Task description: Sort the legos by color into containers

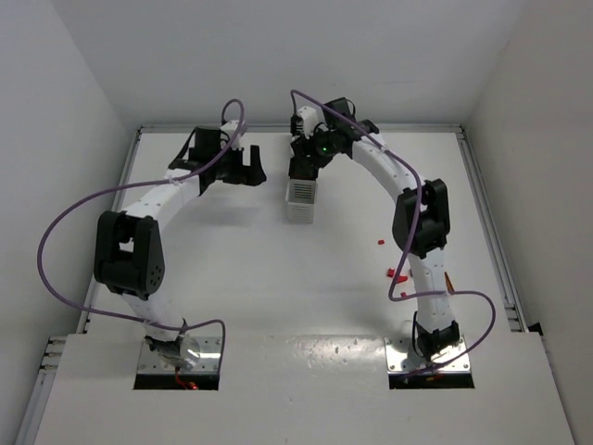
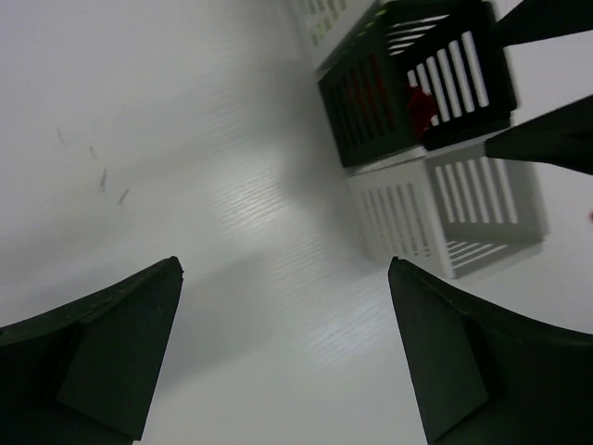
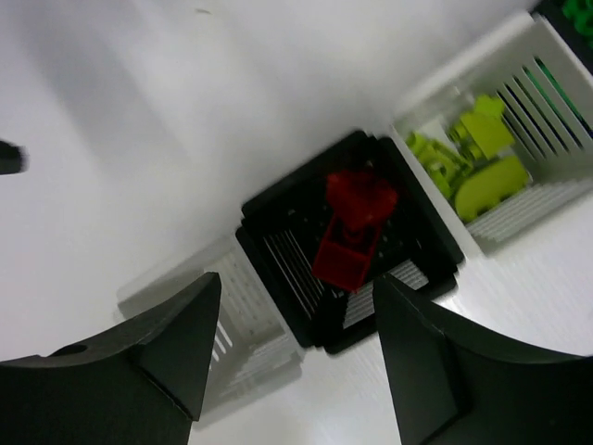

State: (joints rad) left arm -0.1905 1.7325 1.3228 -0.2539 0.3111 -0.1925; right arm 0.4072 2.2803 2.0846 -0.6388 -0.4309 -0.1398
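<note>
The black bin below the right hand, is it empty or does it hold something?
Not empty. Red bricks lie inside the black bin, as the right wrist camera shows.

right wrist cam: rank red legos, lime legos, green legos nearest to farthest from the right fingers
1. red legos: in the black bin, straight ahead between the right fingers
2. lime legos: in the white bin, up and right
3. green legos: top right corner, mostly cut off

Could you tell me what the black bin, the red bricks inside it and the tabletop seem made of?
Black bin: probably moulded plastic, matte, with thin even slats.
Red bricks: hard plastic, slightly glossy, crisp edges.
Tabletop: white smooth sheet with soft sheen, perhaps plastic; uncertain.
</note>
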